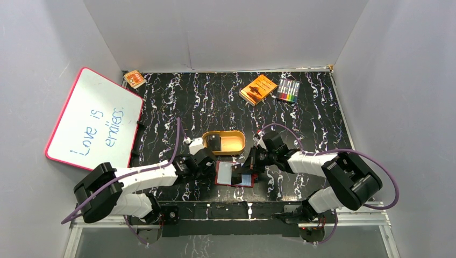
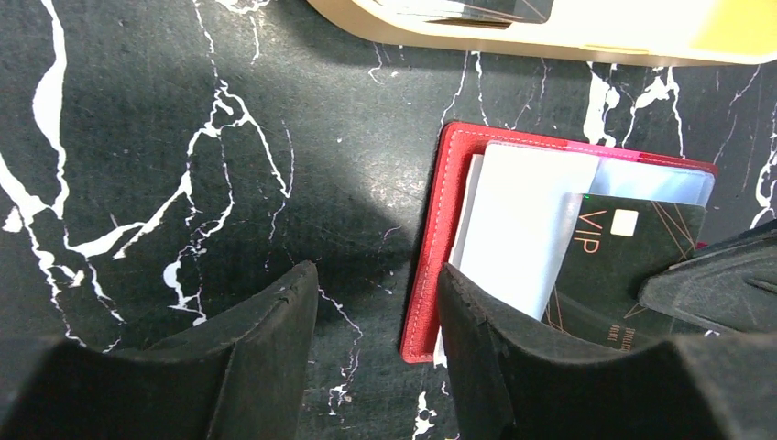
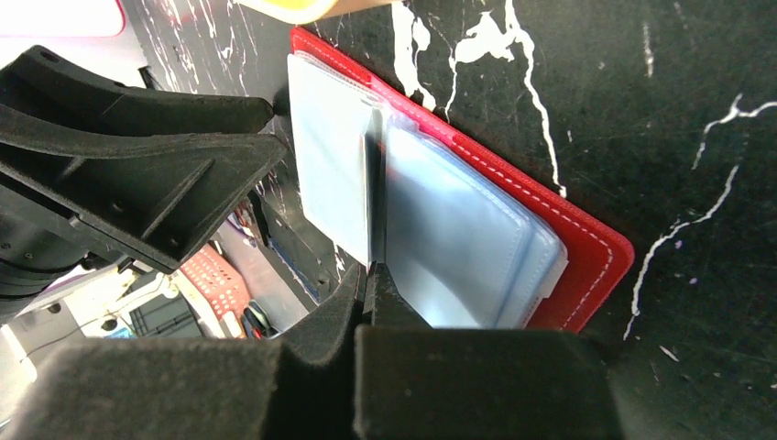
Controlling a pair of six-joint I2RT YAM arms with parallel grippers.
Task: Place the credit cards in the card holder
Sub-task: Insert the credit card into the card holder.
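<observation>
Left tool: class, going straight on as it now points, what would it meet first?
Likely the left tool meets the table first; if it skims above, the tan tray. Depth is unclear.

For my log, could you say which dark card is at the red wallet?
The VIP card, held by the right gripper over the open wallet; the other card seen lies in the tan tray.

We see a black table (image 1: 177, 102) veined white like marble. The wallet (image 2: 438, 229) is red with pale stitching and blue-grey pockets; the card (image 2: 632, 261) black with gold lettering. The tray (image 1: 235, 144) is tan, the box (image 1: 258, 89) orange, the markers (image 1: 289, 90) many-coloured, the whiteboard (image 1: 94, 121) pink-edged.
</observation>
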